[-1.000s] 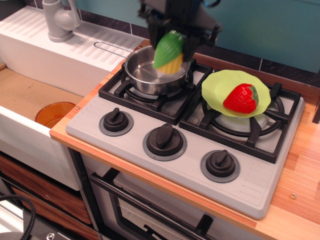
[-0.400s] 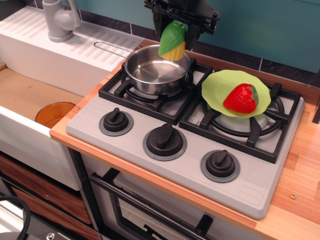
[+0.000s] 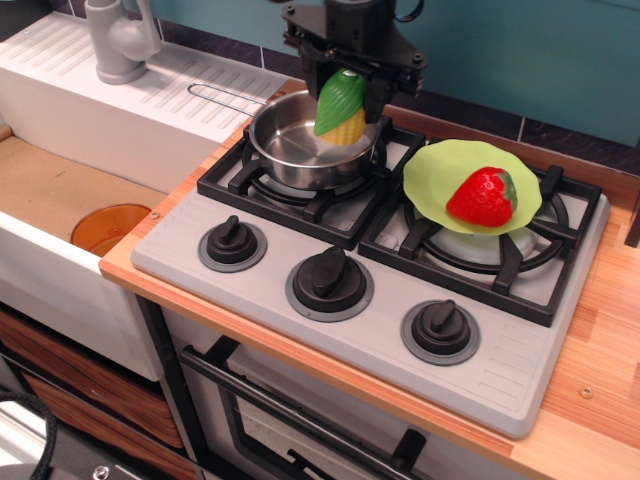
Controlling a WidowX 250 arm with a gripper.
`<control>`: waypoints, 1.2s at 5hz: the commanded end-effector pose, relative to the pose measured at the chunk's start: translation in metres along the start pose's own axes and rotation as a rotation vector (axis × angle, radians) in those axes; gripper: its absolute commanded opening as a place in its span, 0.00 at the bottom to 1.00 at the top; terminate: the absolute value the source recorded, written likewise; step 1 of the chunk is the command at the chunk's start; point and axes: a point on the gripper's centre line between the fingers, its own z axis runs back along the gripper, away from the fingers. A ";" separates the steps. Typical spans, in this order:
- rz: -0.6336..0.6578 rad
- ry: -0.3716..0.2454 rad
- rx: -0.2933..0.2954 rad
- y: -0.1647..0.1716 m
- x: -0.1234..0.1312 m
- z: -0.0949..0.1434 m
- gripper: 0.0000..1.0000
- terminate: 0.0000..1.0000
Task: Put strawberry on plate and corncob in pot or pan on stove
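Note:
The gripper (image 3: 345, 85) hangs over the back left burner, shut on the corncob (image 3: 340, 105), green husk up, yellow kernels down. The corncob hangs tilted over the right inner side of the steel pan (image 3: 292, 150), its base near or inside the rim. The pan sits on the back left grate of the grey stove (image 3: 400, 330), its wire handle (image 3: 222, 97) pointing left. The red strawberry (image 3: 483, 196) lies on the lime-green plate (image 3: 435, 170), which rests on the right burner.
Three black knobs (image 3: 329, 275) line the stove's front. A white drainboard (image 3: 110, 110) with a grey faucet (image 3: 118, 40) lies to the left, above a sink holding an orange bowl (image 3: 108, 226). Wooden counter (image 3: 600, 380) lies to the right; a teal wall stands behind.
The gripper rose and shifted back with the corncob, then came down again; the corncob now sits lower, at the pan's right side. Strawberry and plate have not moved.

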 end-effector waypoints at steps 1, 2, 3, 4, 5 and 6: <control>-0.003 -0.057 0.014 0.005 0.013 0.002 1.00 0.00; -0.001 -0.038 0.018 0.003 0.011 0.010 1.00 0.00; 0.009 0.008 0.031 -0.002 0.012 0.030 1.00 0.00; 0.026 0.034 0.055 -0.010 0.012 0.049 1.00 0.00; 0.036 0.043 0.067 -0.019 0.009 0.059 1.00 0.00; 0.052 0.045 0.068 -0.034 0.004 0.064 1.00 0.00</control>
